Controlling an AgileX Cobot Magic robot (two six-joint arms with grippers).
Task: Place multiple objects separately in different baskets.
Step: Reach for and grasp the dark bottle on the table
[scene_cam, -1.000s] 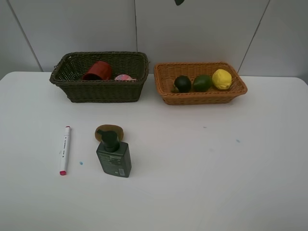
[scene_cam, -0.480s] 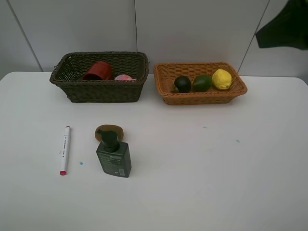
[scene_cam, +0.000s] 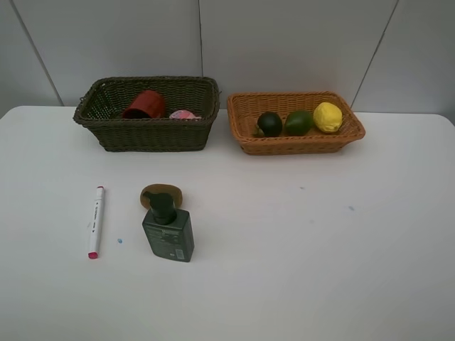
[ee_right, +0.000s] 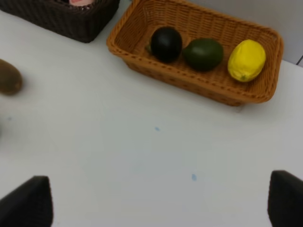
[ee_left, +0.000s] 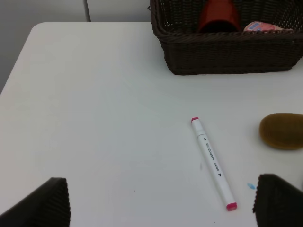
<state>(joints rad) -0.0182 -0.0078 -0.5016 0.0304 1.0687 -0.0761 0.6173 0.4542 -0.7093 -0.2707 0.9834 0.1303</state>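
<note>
A dark olive basket (scene_cam: 149, 135) holds a red cup (scene_cam: 146, 104) and a pink bottle (scene_cam: 183, 114). To its right, the orange-tan basket (scene_cam: 298, 144) holds a dark round fruit (scene_cam: 269, 123), a green avocado (scene_cam: 298, 122) and a yellow lemon (scene_cam: 328, 117). On the table lie a white marker (scene_cam: 95, 221) and a dark green pump bottle (scene_cam: 168, 231), which partly hides a brown kiwi (scene_cam: 161, 195). My left gripper (ee_left: 163, 208) hangs open short of the marker (ee_left: 213, 163), with the kiwi (ee_left: 282, 130) off to one side. My right gripper (ee_right: 158, 203) is open, well short of the orange-tan basket (ee_right: 189, 85).
The white table (scene_cam: 306, 249) meets a grey panelled wall just behind both baskets. Small blue specks mark the tabletop. Neither arm shows in the exterior high view.
A dark shape that showed at the upper right edge half a second ago is gone. Nothing on the table has moved.
</note>
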